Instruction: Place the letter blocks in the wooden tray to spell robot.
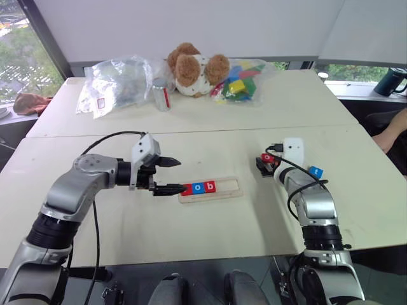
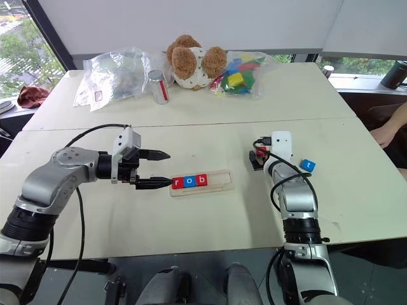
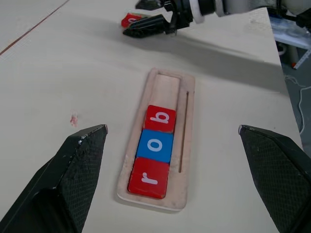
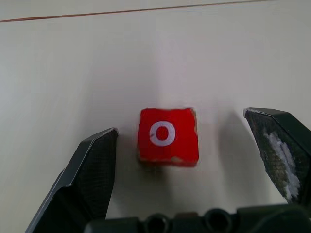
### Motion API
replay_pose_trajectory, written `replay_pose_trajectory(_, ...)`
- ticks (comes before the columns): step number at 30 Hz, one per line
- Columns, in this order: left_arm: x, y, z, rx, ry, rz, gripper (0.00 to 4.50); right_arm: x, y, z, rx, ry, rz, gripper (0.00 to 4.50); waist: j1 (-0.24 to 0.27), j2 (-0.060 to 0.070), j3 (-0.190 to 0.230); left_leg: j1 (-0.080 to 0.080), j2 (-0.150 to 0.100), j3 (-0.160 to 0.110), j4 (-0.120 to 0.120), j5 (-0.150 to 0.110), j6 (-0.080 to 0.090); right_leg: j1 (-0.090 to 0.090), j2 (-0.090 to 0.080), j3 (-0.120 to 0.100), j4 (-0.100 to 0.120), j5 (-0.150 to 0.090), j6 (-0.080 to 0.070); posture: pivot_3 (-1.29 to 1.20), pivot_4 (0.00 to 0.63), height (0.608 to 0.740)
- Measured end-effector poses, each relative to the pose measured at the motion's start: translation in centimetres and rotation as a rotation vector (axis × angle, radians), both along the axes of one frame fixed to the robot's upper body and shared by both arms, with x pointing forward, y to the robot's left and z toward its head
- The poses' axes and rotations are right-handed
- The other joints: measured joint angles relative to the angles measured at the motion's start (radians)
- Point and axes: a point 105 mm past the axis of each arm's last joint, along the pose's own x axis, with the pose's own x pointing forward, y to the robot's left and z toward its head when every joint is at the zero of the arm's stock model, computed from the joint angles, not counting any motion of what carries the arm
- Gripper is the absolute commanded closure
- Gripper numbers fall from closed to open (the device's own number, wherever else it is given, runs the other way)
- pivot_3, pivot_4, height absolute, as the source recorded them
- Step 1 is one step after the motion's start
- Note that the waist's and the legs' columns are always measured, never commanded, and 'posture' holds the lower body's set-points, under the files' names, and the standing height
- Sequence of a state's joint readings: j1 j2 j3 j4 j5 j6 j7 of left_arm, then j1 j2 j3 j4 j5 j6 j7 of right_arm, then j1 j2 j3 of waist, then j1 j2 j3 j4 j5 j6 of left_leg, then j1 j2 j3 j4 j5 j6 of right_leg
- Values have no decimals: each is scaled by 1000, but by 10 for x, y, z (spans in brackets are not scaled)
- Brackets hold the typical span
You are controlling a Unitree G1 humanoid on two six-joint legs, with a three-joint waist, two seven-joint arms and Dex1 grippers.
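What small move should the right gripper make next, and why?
Probably close on the red o block. The right gripper is open with the block lying on the table between its fingers, and the wooden tray holds only r, o, b, so the next free place needs an o.

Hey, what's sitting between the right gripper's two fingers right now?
The red o block lies on the table between the open right gripper's fingers, untouched, as the right wrist view shows.
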State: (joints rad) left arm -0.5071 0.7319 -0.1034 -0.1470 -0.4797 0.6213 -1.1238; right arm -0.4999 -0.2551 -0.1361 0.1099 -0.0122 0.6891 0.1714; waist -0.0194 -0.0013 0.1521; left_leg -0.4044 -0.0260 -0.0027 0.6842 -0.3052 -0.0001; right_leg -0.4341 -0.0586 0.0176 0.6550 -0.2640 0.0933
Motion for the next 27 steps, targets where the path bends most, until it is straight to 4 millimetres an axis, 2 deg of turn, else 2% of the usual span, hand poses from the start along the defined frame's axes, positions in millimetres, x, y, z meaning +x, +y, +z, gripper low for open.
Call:
replay_pose_trajectory(3, -1, -1, 2, 5, -18, 2, 0, 5, 4, -1, 10, -2, 9, 1880, 1, 0, 0, 0, 0, 0, 0, 0, 0, 0, 0, 0, 0, 0, 0, 0, 150, 740)
replay_pose_trajectory(5, -2, 0, 0, 6, -14, 9, 0, 6, 8, -3, 21, -5, 17, 2954, 1, 0, 0, 0, 0, 0, 0, 0, 0, 0, 0, 0, 0, 0, 0, 0, 150, 740)
replay_pose_trajectory(6, -2, 1, -1, 7, -9, 13, 0, 6, 9, -2, 21, -7, 17, 3252, 1, 0, 0, 0, 0, 0, 0, 0, 0, 0, 0, 0, 0, 0, 0, 0, 150, 740)
replay_pose_trajectory(10, -3, 1, -2, 8, -10, 16, 0, 4, 9, -2, 28, -5, -18, 3251, 2, 0, 0, 0, 0, 0, 0, 0, 0, 0, 0, 0, 0, 0, 0, 0, 150, 740)
replay_pose_trajectory(12, -3, 0, 0, 8, -16, 11, 0, -3, 8, 0, 36, -5, -50, 3251, 4, 0, 0, 0, 0, -1, 0, 0, 0, 0, 0, 0, 0, 0, 0, 0, 150, 740)
replay_pose_trajectory(15, -4, -1, 1, 10, -20, 8, 0, -18, 4, 7, 60, -22, -125, 3251, 4, 0, 0, 0, 0, -1, 0, 0, 0, 0, 0, 0, 0, 0, 0, 0, 150, 740)
replay_pose_trajectory(18, -4, -1, 1, 11, -20, 2, 0, -44, 0, 14, 86, -26, -203, 3251, 6, 0, 0, -1, 0, -2, 0, -1, 1, 0, 0, 0, 0, 0, 0, 0, 150, 740)
replay_pose_trajectory(20, -4, -1, 1, 10, -18, -4, 0, -64, 4, 9, 115, 6, -251, 3251, 6, 0, 0, 0, 0, -2, 0, -1, 2, 0, 0, 0, 0, 0, 0, 0, 150, 740)
replay_pose_trajectory(23, -2, -3, 3, 2, -14, -16, 0, -83, 13, -4, 179, 74, -313, 3251, 3, 0, 0, 0, 0, -2, 0, -3, 4, 0, 0, 0, 0, 0, 0, 0, 150, 740)
replay_pose_trajectory(26, -2, -11, 3, 2, -16, -52, 0, -85, 14, -10, 188, 111, -340, 3251, 3, 0, 0, 2, -1, -1, 0, -2, 5, 1, 1, 0, -1, 0, 0, 0, 150, 740)
replay_pose_trajectory(27, -3, -12, 2, 4, -16, -59, 0, -85, 12, -11, 188, 115, -355, 2751, 3, 0, 0, 3, -1, -1, 0, -2, 5, 2, 2, 0, -1, 0, 0, 0, 150, 740)
